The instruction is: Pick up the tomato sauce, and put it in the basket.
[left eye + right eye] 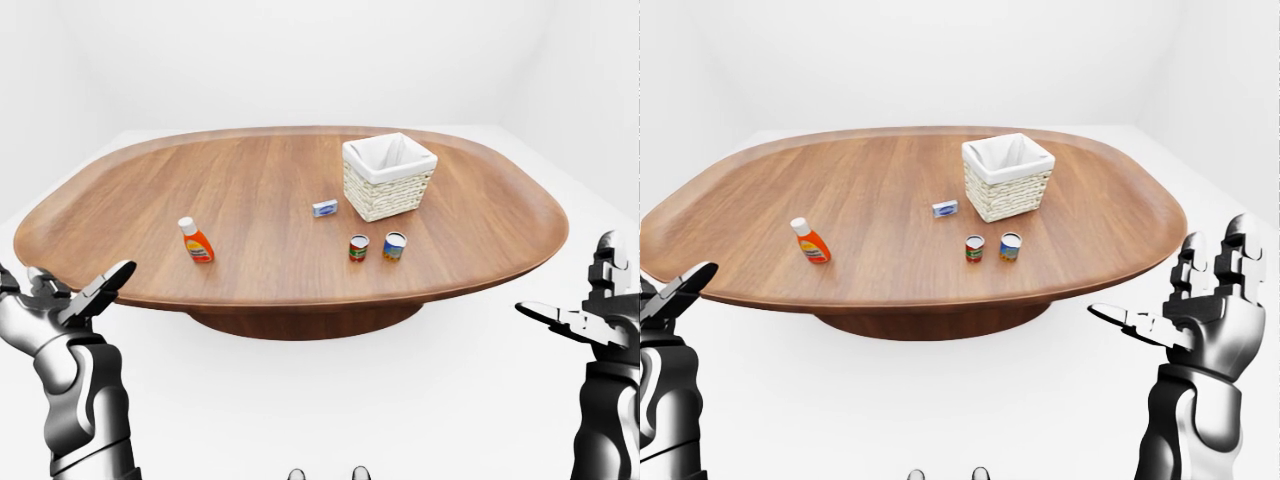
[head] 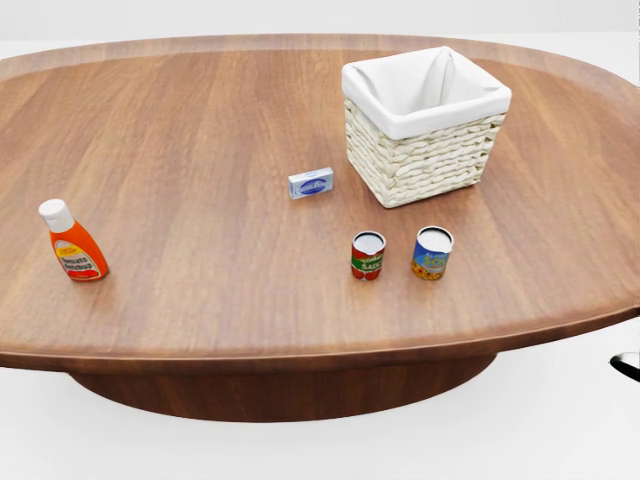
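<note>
Red tomato sauce [image 2: 367, 256] upright beside basket [image 2: 424, 150], label unreadable

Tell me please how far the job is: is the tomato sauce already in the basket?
Nothing looks done yet. The tomato sauce can, with the red label, stands on the table beside the blue can, just below the basket in the head view. In hand: nothing; the left hand and right hand are open and short of the table edge. Left: reach, grasp the can, lift it, put it in the basket.
</note>
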